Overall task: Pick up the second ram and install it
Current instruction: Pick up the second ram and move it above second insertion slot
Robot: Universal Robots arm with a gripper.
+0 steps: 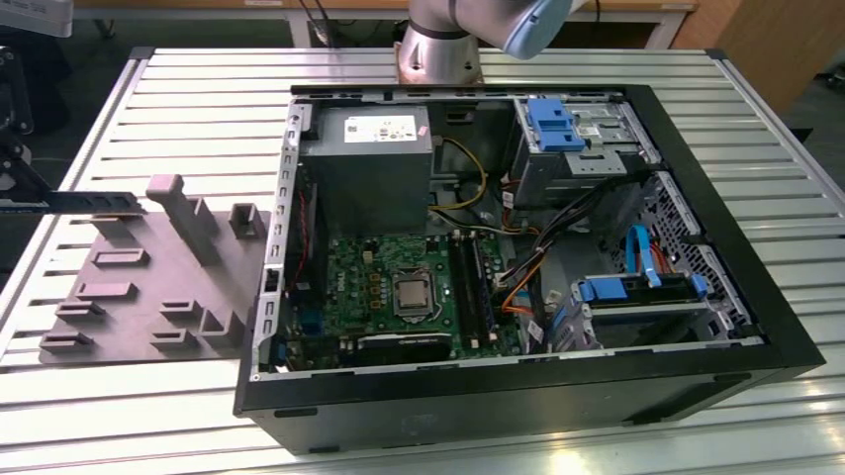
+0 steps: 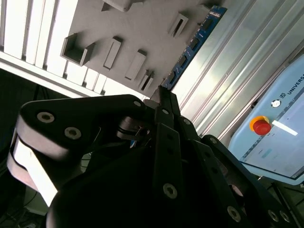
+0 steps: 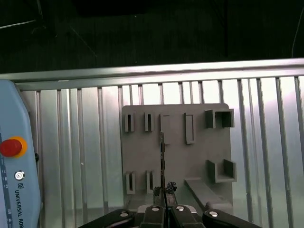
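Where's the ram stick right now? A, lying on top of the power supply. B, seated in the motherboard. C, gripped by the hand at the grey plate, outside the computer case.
C: in the first wrist view the hand grips the ram edge-on over the grey plate, which sits beside the case, not in it.

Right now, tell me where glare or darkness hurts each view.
Exterior view: even light, mild sheen on the table slats. Second wrist view: slats blown out white, the gripper a dark, close mass. First wrist view: bright slats, black beyond the table edge, the second ram seen edge-on.
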